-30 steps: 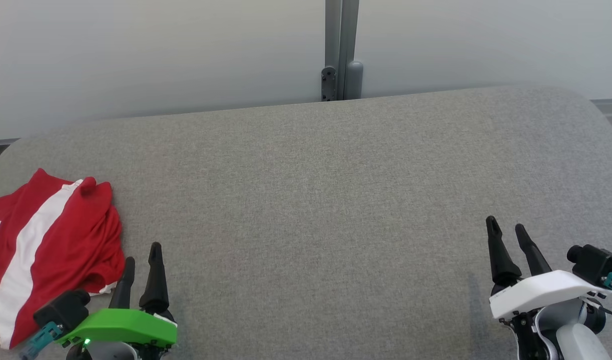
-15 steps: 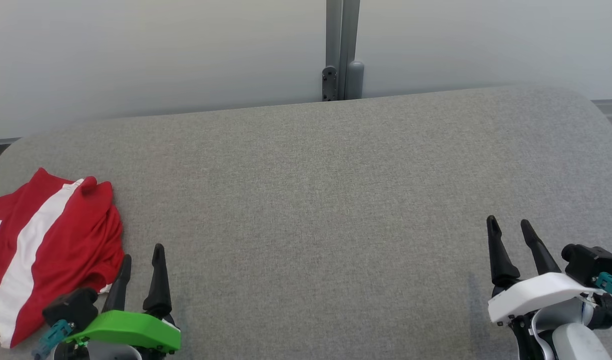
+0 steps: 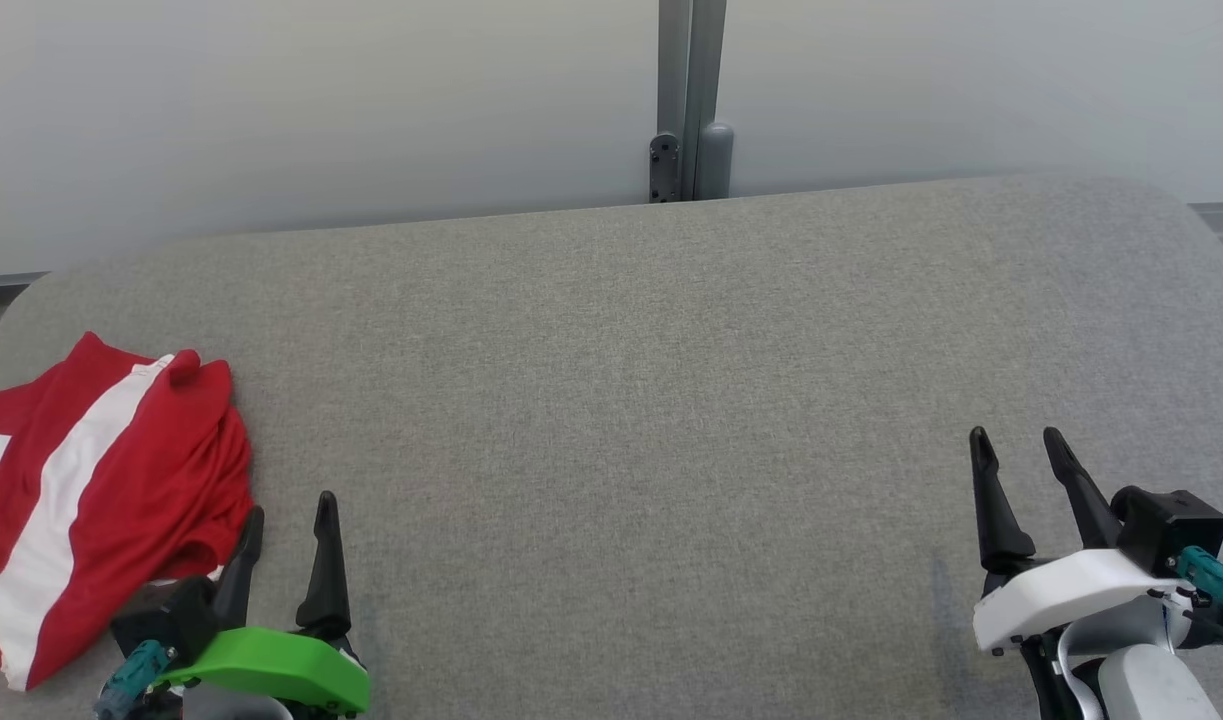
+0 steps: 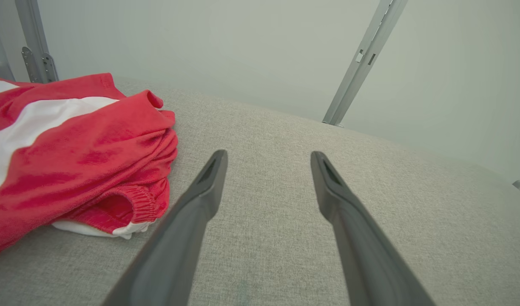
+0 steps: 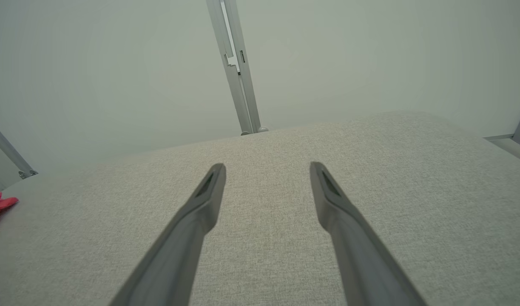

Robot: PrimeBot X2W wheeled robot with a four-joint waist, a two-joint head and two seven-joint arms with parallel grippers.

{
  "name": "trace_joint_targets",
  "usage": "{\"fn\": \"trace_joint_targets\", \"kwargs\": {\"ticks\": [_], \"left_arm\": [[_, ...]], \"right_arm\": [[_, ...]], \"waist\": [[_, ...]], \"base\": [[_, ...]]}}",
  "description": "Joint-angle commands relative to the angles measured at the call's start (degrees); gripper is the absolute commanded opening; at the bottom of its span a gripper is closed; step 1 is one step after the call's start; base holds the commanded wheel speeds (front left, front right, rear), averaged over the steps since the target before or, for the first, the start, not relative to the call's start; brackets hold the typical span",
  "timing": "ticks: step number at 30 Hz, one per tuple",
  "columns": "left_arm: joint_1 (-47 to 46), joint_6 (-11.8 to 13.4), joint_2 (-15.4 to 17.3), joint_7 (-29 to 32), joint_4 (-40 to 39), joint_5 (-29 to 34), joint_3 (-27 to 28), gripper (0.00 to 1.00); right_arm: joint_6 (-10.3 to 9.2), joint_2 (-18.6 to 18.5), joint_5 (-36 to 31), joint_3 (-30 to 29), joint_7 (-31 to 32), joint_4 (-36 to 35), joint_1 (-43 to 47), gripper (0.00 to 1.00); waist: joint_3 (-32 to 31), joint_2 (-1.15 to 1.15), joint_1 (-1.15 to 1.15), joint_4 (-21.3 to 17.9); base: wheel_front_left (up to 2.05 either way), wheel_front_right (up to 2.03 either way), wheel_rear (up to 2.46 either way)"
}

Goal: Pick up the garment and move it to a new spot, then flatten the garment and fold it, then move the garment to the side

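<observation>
Head view shows my left claw [image 3: 289,505] spread and empty, drawn back a touch from a moment ago, one finger just beside the bunched red garment with a white stripe [image 3: 111,470]. My right claw [image 3: 1014,435] hangs open, well apart. No container holds the garment: it lies ungripped at the left edge of the grey fabric-covered surface [image 3: 621,400].

We see a grey padded surface [image 3: 611,400] covered in woven fabric, with rounded far corners. A red garment [image 3: 141,470] with a broad white stripe lies crumpled directly on it at the far left, elastic cuff on its near side.
</observation>
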Motion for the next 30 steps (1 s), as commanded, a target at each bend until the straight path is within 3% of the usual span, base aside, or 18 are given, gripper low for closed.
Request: {"fn": "trace_joint_targets", "kwargs": {"ticks": [1,30], "left_arm": [[0.1,-0.3,0.4,-0.6,-0.3,1.7,0.0,1.0],[1.0,-0.4,0.5,-4.1,0.0,15.3,0.5,1.0]], "right_arm": [[0.01,-0.4,-1.7,0.0,-0.6,-0.6,0.3,1.0],[0.02,0.9,-13.2,-1.7,-4.1,-0.2,1.9,1.0]], "waist": [[0.0,0.0,0.0,0.2],[-0.1,0.0,0.0,0.2]], "base": [[0.0,0.0,0.0],[0.0,0.0,0.0]]}}
